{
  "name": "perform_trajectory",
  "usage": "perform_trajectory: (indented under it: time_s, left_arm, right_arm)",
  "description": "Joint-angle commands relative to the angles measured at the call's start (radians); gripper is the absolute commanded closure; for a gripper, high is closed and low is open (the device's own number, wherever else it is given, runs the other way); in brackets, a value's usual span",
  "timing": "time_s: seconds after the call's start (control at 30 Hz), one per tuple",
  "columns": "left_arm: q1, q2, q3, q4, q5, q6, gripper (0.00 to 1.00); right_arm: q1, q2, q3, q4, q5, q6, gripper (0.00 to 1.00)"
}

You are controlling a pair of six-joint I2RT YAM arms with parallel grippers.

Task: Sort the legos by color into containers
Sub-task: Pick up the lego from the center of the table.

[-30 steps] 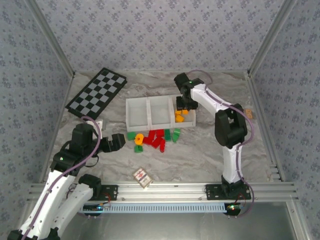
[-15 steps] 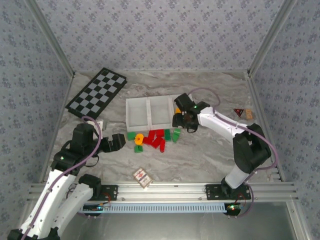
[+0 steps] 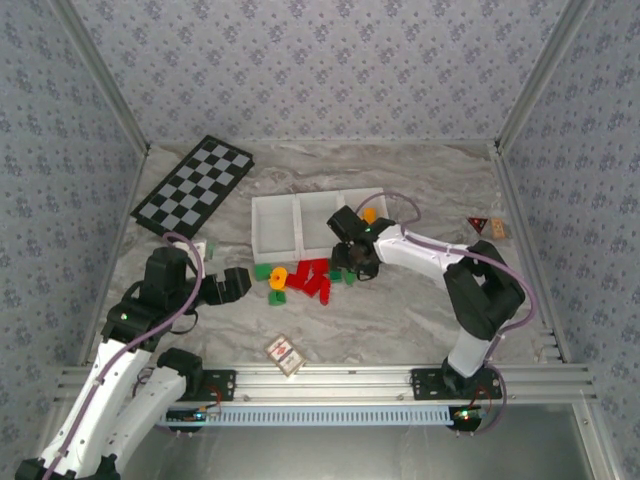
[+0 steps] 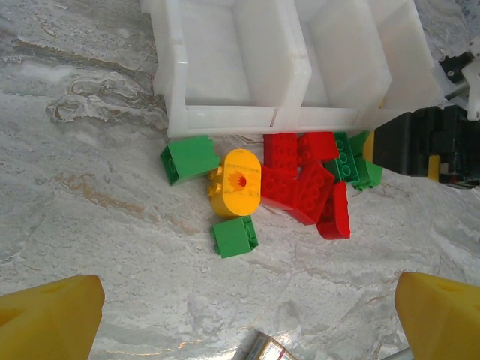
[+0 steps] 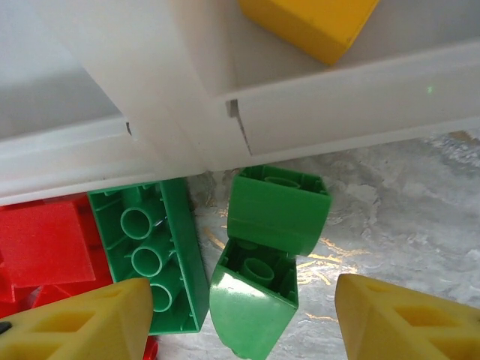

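- Hovering low over the loose pile, the right gripper had its yellow fingertips spread wide with nothing between them. They straddled two small green sloped plastic bricks on the grey marble tabletop, just beside the front wall of the low white three-compartment plastic tray.
- First worry: a long green studded brick lay right against one fingertip, so a squeeze there could have dragged it along or wedged two pieces at once.
- Second worry: those sloped faces looked poor for pinching, and an off-centre squeeze might have shot a piece out towards the red bricks.
- Third worry: with the tray wall so near, a descent could have clipped the rim and shoved the whole tray.
- Over on its own side, the left gripper hung well apart from the pile, fingers apart and empty.
- Sorting looked barely begun. One orange-yellow brick was in the right-hand compartment, and no bricks were visible in the left and middle ones. The remaining legos lay on the table against the tray's front.
- Hard to call: whether the two green pieces were clipped together or merely touching.
- The orange-yellow brick was cut off at the frame edge, and from above the right arm covered much of that compartment, so its count was unclear.
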Motion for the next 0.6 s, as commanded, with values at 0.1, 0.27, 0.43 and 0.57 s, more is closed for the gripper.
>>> perform_trajectory:
  time_s: [0.1, 0.27, 0.43, 0.57]
  left_arm:
    - [-0.001, -0.014, -0.005, 0.015, 0.003, 0.006, 0.01]
    - [-0.002, -0.014, -0.005, 0.017, 0.006, 0.006, 0.00]
    - [-0.002, -0.014, -0.005, 0.017, 0.006, 0.006, 0.01]
    - [-0.002, -0.014, -0.005, 0.017, 0.007, 0.006, 0.00]
  right_arm:
    - [0.022, 0.037, 0.001, -0.015, 0.017, 0.052, 0.40]
    - [0.023, 0.048, -0.003, -0.020, 0.025, 0.056, 0.45]
    - [0.023, 0.061, -0.013, -0.028, 0.035, 0.060, 0.50]
    - [0.022, 0.064, -0.023, -0.042, 0.034, 0.057, 0.53]
